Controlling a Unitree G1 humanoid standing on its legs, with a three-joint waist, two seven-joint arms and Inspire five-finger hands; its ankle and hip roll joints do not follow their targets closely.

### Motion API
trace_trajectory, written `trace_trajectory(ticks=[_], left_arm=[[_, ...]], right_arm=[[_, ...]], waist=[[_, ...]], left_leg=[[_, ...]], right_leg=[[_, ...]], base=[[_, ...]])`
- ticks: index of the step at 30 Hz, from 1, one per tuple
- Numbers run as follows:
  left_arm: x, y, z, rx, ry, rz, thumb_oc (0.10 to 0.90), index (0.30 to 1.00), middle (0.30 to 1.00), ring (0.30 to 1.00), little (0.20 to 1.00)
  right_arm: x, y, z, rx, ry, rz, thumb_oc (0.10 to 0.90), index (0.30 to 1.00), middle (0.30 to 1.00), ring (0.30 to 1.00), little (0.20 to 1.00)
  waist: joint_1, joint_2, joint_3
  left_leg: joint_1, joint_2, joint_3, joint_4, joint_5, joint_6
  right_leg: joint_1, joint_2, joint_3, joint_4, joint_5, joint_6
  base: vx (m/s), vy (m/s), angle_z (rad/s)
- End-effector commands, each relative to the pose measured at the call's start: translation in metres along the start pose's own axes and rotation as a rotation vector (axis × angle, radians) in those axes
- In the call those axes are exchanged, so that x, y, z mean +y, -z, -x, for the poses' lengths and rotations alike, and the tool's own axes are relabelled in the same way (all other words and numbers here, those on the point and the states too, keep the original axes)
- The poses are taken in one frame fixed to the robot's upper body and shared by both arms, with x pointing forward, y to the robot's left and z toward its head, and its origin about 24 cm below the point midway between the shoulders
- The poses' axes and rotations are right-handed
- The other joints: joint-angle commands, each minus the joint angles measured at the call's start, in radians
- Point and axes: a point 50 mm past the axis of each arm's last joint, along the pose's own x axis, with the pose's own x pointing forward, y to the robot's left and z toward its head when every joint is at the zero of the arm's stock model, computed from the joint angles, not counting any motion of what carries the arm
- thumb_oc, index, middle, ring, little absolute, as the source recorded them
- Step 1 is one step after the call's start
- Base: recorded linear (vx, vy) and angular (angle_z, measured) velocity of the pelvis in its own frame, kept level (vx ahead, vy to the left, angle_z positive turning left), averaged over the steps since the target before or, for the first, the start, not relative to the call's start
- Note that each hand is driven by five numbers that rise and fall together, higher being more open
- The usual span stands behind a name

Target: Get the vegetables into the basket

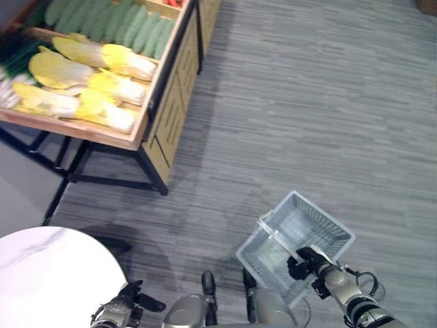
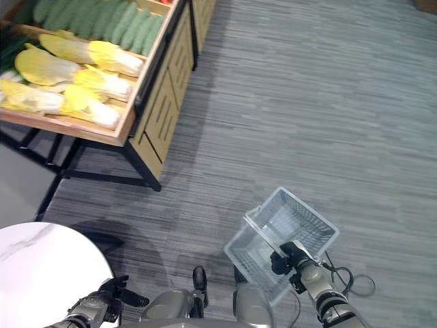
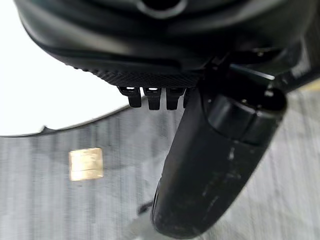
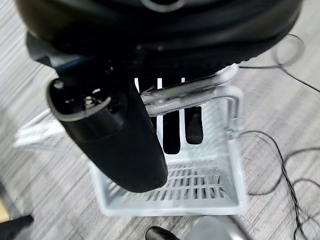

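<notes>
A pale grey plastic basket (image 1: 329,223) hangs low over the floor at the lower right, with nothing inside it. My right hand (image 1: 308,262) is shut on its handle (image 4: 192,89), the fingers curled under the bar in the right wrist view. Yellow cabbages (image 1: 63,71) lie in a wooden display stand (image 1: 169,109) at the upper left, well away from the basket. Green cucumbers (image 1: 119,24) fill the bin behind them. My left hand (image 1: 124,305) hangs at the lower left beside a round white table (image 1: 48,273), fingers relaxed and holding nothing.
Grey striped carpet (image 1: 307,102) spreads between the stand and the basket. The stand rests on black metal legs (image 1: 102,179). A small tan square (image 3: 86,164) lies on the floor near the table's edge. Green leafy stalks (image 1: 17,51) sit at the stand's left end.
</notes>
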Motion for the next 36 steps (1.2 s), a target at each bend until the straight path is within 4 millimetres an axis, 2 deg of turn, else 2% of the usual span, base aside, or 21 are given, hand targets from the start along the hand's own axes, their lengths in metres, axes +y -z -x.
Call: trace_trajectory(ticks=[1, 2, 7, 9, 11, 12, 14, 15, 16, 19, 20, 23, 24, 33, 36], left_arm=[[0.008, 0.008, 0.001, 0.022, -0.033, 0.032, 0.900, 1.000, 1.000, 1.000, 1.000], [0.007, 0.010, 0.001, 0.030, -0.031, 0.039, 0.900, 1.000, 1.000, 1.000, 1.000], [0.001, 0.017, 0.002, 0.060, -0.017, 0.036, 0.900, 1.000, 1.000, 1.000, 1.000], [-0.002, 0.016, 0.002, 0.063, -0.014, 0.034, 0.900, 1.000, 1.000, 1.000, 1.000], [-0.006, 0.013, 0.001, 0.064, -0.008, 0.032, 0.900, 1.000, 1.000, 1.000, 1.000], [-0.006, 0.013, 0.001, 0.064, -0.008, 0.032, 0.900, 1.000, 1.000, 1.000, 1.000], [-0.008, 0.015, 0.001, 0.071, -0.007, 0.020, 0.900, 1.000, 1.000, 1.000, 1.000], [-0.011, 0.015, 0.001, 0.074, -0.001, 0.002, 0.900, 1.000, 1.000, 1.000, 1.000], [-0.011, 0.015, 0.001, 0.074, -0.001, 0.002, 0.900, 1.000, 1.000, 1.000, 1.000], [-0.016, 0.017, 0.001, 0.085, 0.004, 0.006, 0.900, 1.000, 1.000, 1.000, 1.000], [-0.018, 0.018, 0.001, 0.091, 0.007, 0.001, 0.900, 1.000, 1.000, 1.000, 1.000], [-0.019, 0.020, 0.002, 0.095, 0.013, -0.007, 0.900, 1.000, 1.000, 1.000, 1.000], [-0.020, 0.022, 0.002, 0.104, 0.016, -0.011, 0.900, 1.000, 1.000, 1.000, 1.000], [-0.026, 0.034, 0.005, 0.143, 0.034, -0.014, 0.900, 1.000, 1.000, 1.000, 1.000], [-0.026, 0.034, 0.005, 0.143, 0.035, -0.016, 0.900, 1.000, 1.000, 1.000, 1.000]], right_arm=[[-0.018, -0.016, 0.001, -0.081, 0.053, -0.019, 0.400, 0.300, 0.300, 0.300, 0.300], [-0.017, -0.019, 0.001, -0.089, 0.054, -0.014, 0.400, 0.300, 0.300, 0.300, 0.300], [-0.013, -0.026, 0.000, -0.110, 0.042, 0.037, 0.400, 0.300, 0.300, 0.300, 0.300], [-0.013, -0.027, 0.000, -0.116, 0.044, 0.045, 0.400, 0.300, 0.300, 0.300, 0.300], [-0.012, -0.023, 0.001, -0.106, 0.056, 0.036, 0.400, 0.300, 0.300, 0.300, 0.300], [-0.012, -0.023, 0.001, -0.106, 0.056, 0.036, 0.400, 0.300, 0.300, 0.300, 0.300], [-0.005, -0.014, 0.001, -0.078, 0.047, 0.006, 0.400, 0.300, 0.300, 0.300, 0.300], [0.002, -0.003, 0.001, -0.035, 0.036, -0.019, 0.400, 0.300, 0.300, 0.300, 0.300], [0.002, -0.003, 0.001, -0.035, 0.036, -0.019, 0.400, 0.300, 0.300, 0.300, 0.300], [0.013, 0.013, 0.002, 0.029, 0.013, -0.051, 0.400, 0.300, 0.300, 0.300, 0.300], [0.020, 0.025, 0.004, 0.076, 0.000, -0.075, 0.400, 0.300, 0.300, 0.300, 0.300], [0.024, 0.035, 0.006, 0.117, -0.009, -0.095, 0.400, 0.300, 0.300, 0.300, 0.300], [0.028, 0.045, 0.008, 0.156, -0.013, -0.143, 0.400, 0.300, 0.300, 0.300, 0.300], [0.040, 0.072, 0.016, 0.258, -0.034, -0.217, 0.400, 0.300, 0.300, 0.300, 0.300], [0.041, 0.074, 0.017, 0.266, -0.038, -0.214, 0.400, 0.300, 0.300, 0.300, 0.300]], waist=[[0.018, 0.020, -0.034], [0.027, 0.016, -0.044], [0.040, -0.001, -0.074], [0.034, 0.000, -0.075], [0.012, 0.001, -0.077], [0.011, 0.001, -0.077], [0.005, 0.001, -0.082], [-0.003, 0.003, -0.088], [-0.004, 0.003, -0.087], [-0.016, 0.004, -0.096], [-0.019, 0.004, -0.102], [-0.022, 0.005, -0.106], [-0.025, 0.006, -0.110], [-0.039, 0.014, -0.129], [-0.040, 0.014, -0.129]], left_leg=[[-0.002, 0.019, -0.006, 0.076, -0.132, -0.038], [0.005, 0.018, 0.003, 0.053, -0.124, -0.043], [0.025, 0.004, 0.012, -0.009, -0.088, -0.060], [0.027, 0.005, 0.006, -0.015, -0.078, -0.065], [0.032, 0.009, -0.026, -0.041, -0.052, -0.078], [0.033, 0.009, -0.027, -0.042, -0.051, -0.078], [0.049, 0.014, -0.032, -0.062, -0.036, -0.083], [0.058, 0.017, -0.043, -0.080, -0.024, -0.088], [0.059, 0.017, -0.044, -0.081, -0.023, -0.088], [0.071, 0.023, -0.052, -0.083, -0.018, -0.096], [0.086, 0.026, -0.053, -0.083, -0.018, -0.101], [0.101, 0.030, -0.052, -0.083, -0.018, -0.104], [0.115, 0.033, -0.050, -0.082, -0.019, -0.107], [0.152, 0.040, -0.039, -0.083, -0.031, -0.115], [0.155, 0.040, -0.038, -0.083, -0.033, -0.114]], right_leg=[[0.019, -0.028, -0.131, 0.036, 0.043, 0.025], [0.034, -0.030, -0.169, 0.030, 0.032, 0.027], [0.073, -0.017, -0.207, -0.011, 0.008, 0.032], [0.082, -0.016, -0.209, -0.022, -0.003, 0.027], [0.071, 0.005, -0.181, 0.002, -0.070, -0.004], [0.070, 0.005, -0.182, 0.003, -0.071, -0.004], [0.073, 0.013, -0.184, 0.017, -0.091, -0.014], [0.081, 0.018, -0.188, 0.017, -0.101, -0.021], [0.082, 0.018, -0.189, 0.017, -0.101, -0.021], [0.103, 0.027, -0.196, 0.005, -0.109, -0.031], [0.121, 0.032, -0.197, -0.003, -0.112, -0.035], [0.136, 0.035, -0.195, -0.008, -0.115, -0.038], [0.146, 0.039, -0.191, -0.007, -0.121, -0.042], [0.184, 0.052, -0.174, -0.030, -0.127, -0.047], [0.186, 0.052, -0.172, -0.029, -0.129, -0.047]], base=[[0.02, -0.045, -0.26], [0.01, -0.081, -0.30], [-0.04, -0.159, -0.22], [-0.06, -0.117, 0.01], [-0.09, -0.197, 0.21], [-0.08, -0.187, 0.45], [-0.05, -0.165, 0.32], [-0.05, -0.150, 0.10], [-0.05, -0.141, 0.10], [-0.03, -0.116, 0.22], [-0.01, -0.109, 0.07], [0.02, -0.088, 0.00], [0.01, -0.046, -0.01], [0.03, -0.036, -0.04], [0.01, -0.002, -0.02]])
